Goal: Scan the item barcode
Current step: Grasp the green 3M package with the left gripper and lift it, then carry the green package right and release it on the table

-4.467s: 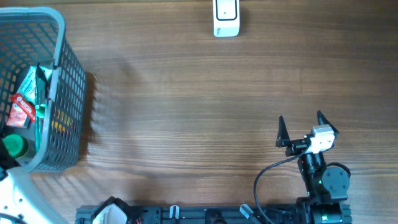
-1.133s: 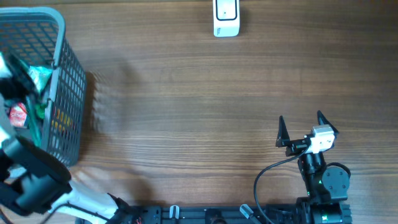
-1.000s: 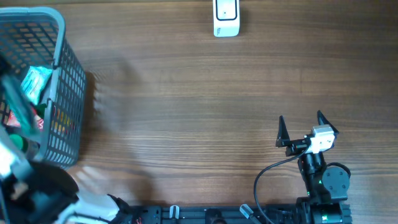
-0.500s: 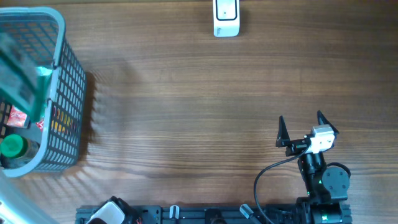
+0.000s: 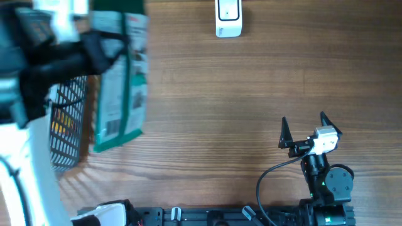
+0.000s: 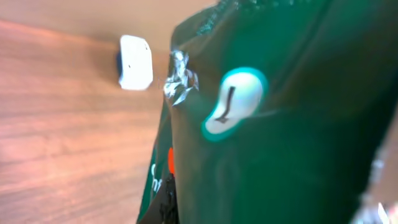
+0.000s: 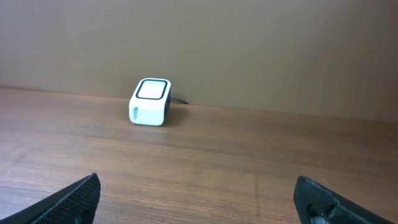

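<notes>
My left gripper (image 5: 112,41) is closed on the upper end of a green and white packet (image 5: 119,88). The packet hangs lifted above the table (image 5: 220,113), its long side running toward me. From overhead it sits just right of the grey basket (image 5: 66,125), which my arm partly covers. The overhead view is blurred, so I cannot read the packet's print. In my left wrist view the packet's green foil (image 6: 280,124) fills most of the frame. The white scanner (image 5: 228,17) stands at the far edge of the table, well apart from the packet and to its right. My right gripper (image 5: 303,122) rests near the front right of the table with its jaws spread wide and nothing between them, facing the scanner (image 7: 150,101).
</notes>
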`<state>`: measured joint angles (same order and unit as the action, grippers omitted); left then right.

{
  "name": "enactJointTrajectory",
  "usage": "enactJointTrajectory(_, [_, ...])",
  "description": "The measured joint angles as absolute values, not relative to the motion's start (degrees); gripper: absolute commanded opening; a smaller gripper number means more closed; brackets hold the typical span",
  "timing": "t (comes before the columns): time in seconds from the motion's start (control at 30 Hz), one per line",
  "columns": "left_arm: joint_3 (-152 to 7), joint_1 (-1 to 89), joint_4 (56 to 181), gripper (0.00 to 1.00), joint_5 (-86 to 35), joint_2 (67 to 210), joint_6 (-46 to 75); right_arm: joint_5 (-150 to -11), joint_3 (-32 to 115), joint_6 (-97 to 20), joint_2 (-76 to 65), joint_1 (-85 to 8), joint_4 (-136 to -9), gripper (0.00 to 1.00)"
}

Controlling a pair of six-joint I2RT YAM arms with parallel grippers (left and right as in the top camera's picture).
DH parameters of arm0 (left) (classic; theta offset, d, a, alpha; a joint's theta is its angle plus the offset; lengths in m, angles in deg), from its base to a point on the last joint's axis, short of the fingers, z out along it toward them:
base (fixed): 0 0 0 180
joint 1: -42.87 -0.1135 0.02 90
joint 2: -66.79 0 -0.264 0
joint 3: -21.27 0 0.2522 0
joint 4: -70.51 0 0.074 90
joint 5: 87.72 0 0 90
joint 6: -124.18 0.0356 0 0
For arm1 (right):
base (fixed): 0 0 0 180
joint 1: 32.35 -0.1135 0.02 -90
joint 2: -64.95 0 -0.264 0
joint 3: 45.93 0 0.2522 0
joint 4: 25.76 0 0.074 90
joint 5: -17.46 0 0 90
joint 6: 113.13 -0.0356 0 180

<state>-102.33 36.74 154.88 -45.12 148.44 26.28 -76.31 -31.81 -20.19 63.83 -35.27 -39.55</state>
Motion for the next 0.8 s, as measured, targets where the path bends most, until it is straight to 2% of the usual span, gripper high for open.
enactJointTrajectory(0.3, [-86.02, 54.16, 143.65, 0.04, -41.86, 155.7, 28.38, -76.31, -31.81, -20.19, 63.83, -35.27, -39.55, 1.0])
enactJointTrajectory(0.8, [-60.32, 69.9, 114.03, 0.04, -41.3, 165.34, 24.2, -76.31, -31.81, -20.19, 63.83, -35.27, -39.55, 1.0])
